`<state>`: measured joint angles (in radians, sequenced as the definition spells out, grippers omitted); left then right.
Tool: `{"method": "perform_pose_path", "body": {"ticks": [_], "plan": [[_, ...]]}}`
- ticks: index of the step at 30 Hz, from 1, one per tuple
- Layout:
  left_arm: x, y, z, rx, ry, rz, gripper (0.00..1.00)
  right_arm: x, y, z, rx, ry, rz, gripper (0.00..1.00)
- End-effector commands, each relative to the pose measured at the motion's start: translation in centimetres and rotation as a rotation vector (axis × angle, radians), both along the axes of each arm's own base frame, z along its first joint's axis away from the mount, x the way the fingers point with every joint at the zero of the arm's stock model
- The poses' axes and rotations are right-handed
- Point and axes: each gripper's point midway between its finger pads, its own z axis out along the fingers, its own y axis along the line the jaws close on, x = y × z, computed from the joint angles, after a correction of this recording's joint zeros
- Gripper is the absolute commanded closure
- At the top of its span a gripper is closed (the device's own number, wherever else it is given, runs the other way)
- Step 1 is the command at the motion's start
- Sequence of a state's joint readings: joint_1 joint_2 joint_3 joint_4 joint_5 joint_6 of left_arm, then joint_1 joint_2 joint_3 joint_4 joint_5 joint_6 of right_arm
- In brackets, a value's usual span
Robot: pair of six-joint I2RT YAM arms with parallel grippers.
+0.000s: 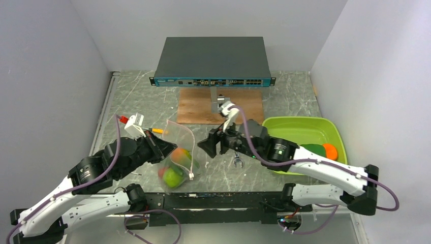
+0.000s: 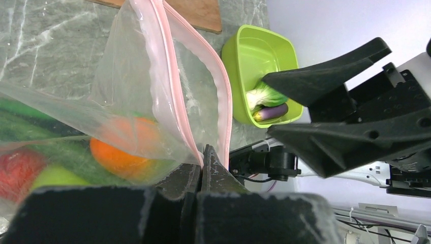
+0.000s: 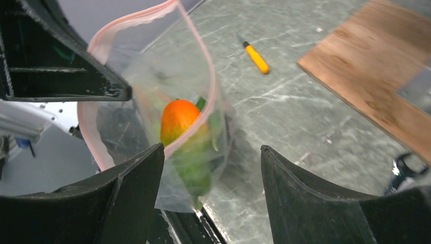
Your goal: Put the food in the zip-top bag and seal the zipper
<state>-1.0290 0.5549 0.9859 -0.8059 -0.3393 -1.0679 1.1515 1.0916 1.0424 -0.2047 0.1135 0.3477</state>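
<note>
The zip-top bag (image 1: pixel 179 152) stands with its mouth open on the left of the table, its pink zipper (image 2: pixel 167 66) curving round the rim. Inside lie an orange-green mango (image 3: pixel 178 119), a green apple (image 1: pixel 173 177) and a red strawberry (image 2: pixel 18 170). My left gripper (image 2: pixel 203 152) is shut on the bag's mouth edge. My right gripper (image 3: pixel 211 147) hangs open and empty just right of the bag's mouth, with the mango and bag below it. More food lies in the lime-green tray (image 1: pixel 300 127): bok choy (image 2: pixel 264 96), an eggplant (image 2: pixel 272 112) and an orange (image 1: pixel 330 151).
A network switch (image 1: pixel 212 61) stands at the back, with a wooden board (image 1: pixel 219 105) in front of it. An orange-handled screwdriver (image 3: pixel 255 57) lies behind the bag. A small wrench (image 1: pixel 237 161) lies under my right arm. Grey walls close in both sides.
</note>
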Motion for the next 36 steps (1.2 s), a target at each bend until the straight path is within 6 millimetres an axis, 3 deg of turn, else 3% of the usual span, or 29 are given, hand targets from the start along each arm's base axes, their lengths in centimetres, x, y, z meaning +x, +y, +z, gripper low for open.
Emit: {"method": "perform_pose_path", "body": {"ticks": [1, 5, 8, 10, 14, 17, 21, 25, 27, 30, 33, 35, 36], "plan": [[0.3, -1.1, 1.2, -0.040, -0.029, -0.020, 1.00, 2.6, -5.0, 0.4, 0.053, 0.055, -0.248, 0.29], [0.3, -1.2, 0.8, -0.027, -0.021, -0.025, 1.00, 6.3, -10.4, -2.3, -0.013, 0.095, -0.452, 0.27], [0.3, -1.0, 0.9, -0.023, -0.022, -0.019, 1.00, 9.0, -16.8, -5.1, -0.048, 0.157, -0.715, 0.26], [0.3, -0.8, 0.9, -0.022, -0.021, -0.014, 1.00, 9.6, -21.0, -6.7, -0.040, 0.180, -0.892, 0.27], [0.3, -0.5, 0.7, -0.024, -0.021, -0.002, 1.00, 8.8, -26.9, -9.4, 0.031, 0.185, -1.164, 0.30], [0.3, -0.8, 0.7, -0.027, -0.024, -0.009, 1.00, 9.1, -29.6, -11.0, 0.017, 0.184, -1.278, 0.33], [0.3, -1.2, 0.7, 0.006, -0.017, -0.028, 1.00, 11.2, -32.9, -13.1, -0.076, 0.236, -1.413, 0.34], [0.3, -1.2, 0.4, 0.020, -0.007, -0.033, 1.00, 13.4, -36.2, -16.6, -0.034, 0.419, -1.486, 0.34], [0.2, -1.3, 0.4, 0.010, -0.012, -0.038, 1.00, 13.9, -38.8, -18.0, 0.012, 0.491, -1.567, 0.34], [0.2, -1.2, 0.2, 0.013, -0.008, -0.034, 1.00, 13.3, -43.4, -18.9, 0.033, 0.546, -1.781, 0.31], [0.2, -1.2, 0.1, 0.019, -0.002, -0.034, 1.00, 12.7, -47.2, -18.2, -0.003, 0.530, -1.969, 0.26], [0.1, -1.3, 0.3, 0.011, -0.005, -0.038, 1.00, 11.4, -49.5, -18.0, -0.012, 0.545, -2.104, 0.08], [0.1, -1.3, 0.4, 0.009, -0.005, -0.038, 1.00, 10.8, -50.6, -18.0, 0.005, 0.555, -2.160, 0.04]]}}
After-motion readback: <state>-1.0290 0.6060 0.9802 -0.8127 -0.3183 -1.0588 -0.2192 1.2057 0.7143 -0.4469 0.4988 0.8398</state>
